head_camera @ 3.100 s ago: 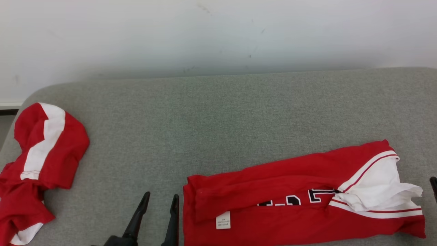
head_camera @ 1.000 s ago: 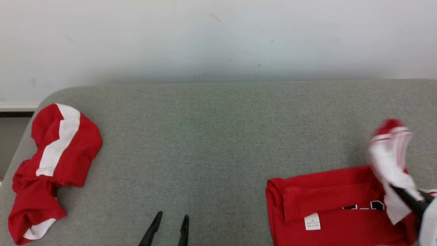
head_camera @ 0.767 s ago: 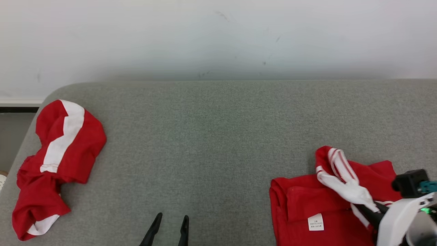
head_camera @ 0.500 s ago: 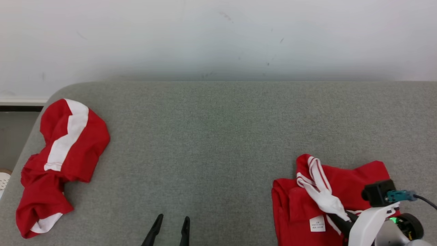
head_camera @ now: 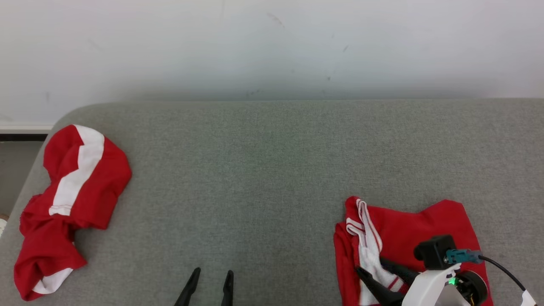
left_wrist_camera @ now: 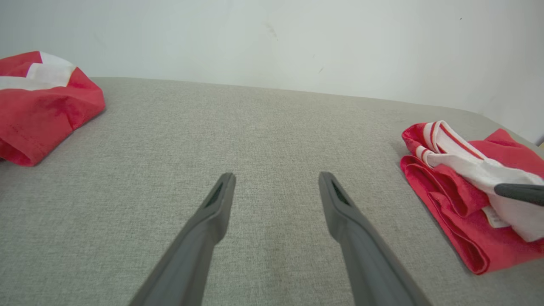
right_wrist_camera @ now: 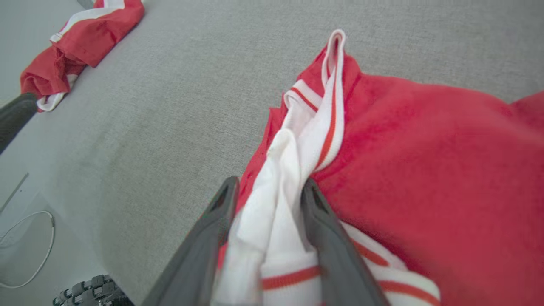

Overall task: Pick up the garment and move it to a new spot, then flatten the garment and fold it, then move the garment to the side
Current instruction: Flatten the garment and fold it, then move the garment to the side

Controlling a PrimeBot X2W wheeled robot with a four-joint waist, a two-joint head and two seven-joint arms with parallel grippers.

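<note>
1. Where the grey surface [head_camera: 272, 170] spreads across the head view, it is a woven, felt-like pad with a rounded far-left corner. It is backed by a plain white wall [head_camera: 272, 42] with faint scuffs.
2. garment [head_camera: 425, 221]: soft red knit at the near right of the surface, well to the right of the left gripper. It is folded into a thick, rough block, with stacked rolled edges along its left side in the left wrist view [left_wrist_camera: 442, 199]. The top layer is lumpy, not flat.
3. white trim [head_camera: 365, 231]: ribbed band with thin red stripes, bunched along the garment's left edge and rising to a small peak at the far end. In the right wrist view it is a twisted white strand [right_wrist_camera: 331, 106] over the red cloth [right_wrist_camera: 425, 148].
4. right gripper [head_camera: 369, 264]: low over the garment's near left part, 2 dark tapered fingers. Jaws stand parted, not clamped, and the white trim lies between them and brushes both inner faces [right_wrist_camera: 270, 182].
5. left gripper [head_camera: 213, 272]: at the near edge, middle, over bare grey surface. Jaws are spread wide with nothing between them [left_wrist_camera: 277, 176].
6. second garment [head_camera: 80, 182]: crumpled red heap with a broad white band at the far left edge, well apart from the folded one.
7. The right wrist has a glossy white shell with a black camera block [head_camera: 433, 253], a teal plug and a thin black cable.
</note>
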